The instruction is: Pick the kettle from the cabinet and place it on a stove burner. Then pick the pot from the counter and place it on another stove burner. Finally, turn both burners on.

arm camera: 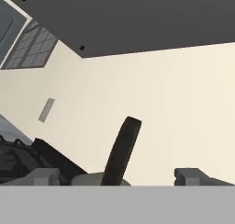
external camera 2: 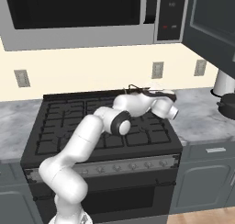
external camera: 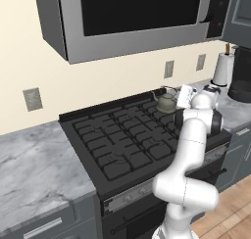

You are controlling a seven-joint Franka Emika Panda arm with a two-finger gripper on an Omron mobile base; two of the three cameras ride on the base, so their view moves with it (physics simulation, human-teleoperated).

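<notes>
We have the kettle [external camera: 166, 103] sitting on a far right stove burner [external camera: 164, 116] of the black cooktop, and our gripper [arm camera: 114, 176] stands wide open just over it, its two fingertips [arm camera: 43, 176] spread to either side of the arched handle [arm camera: 122, 150] without closing on anything.

The main risk we see is a snag on the way out: in the hand view the dark handle rises right between the fingertips, so a sideways pull, rather than a lift straight off, could catch it and drag or tip the kettle on the grate. The kettle is small and looks light, so even a slight knock might slide it off the burner's centre.

The kettle itself is squat and grey-olive, with a curved spout and a thin handle arching over its lid. It looks upright in the left base view.

The pot [external camera 2: 228, 105], dark and low, waits on the counter [external camera 2: 202, 115] to the right of the stove; we judge it comes next.
</notes>
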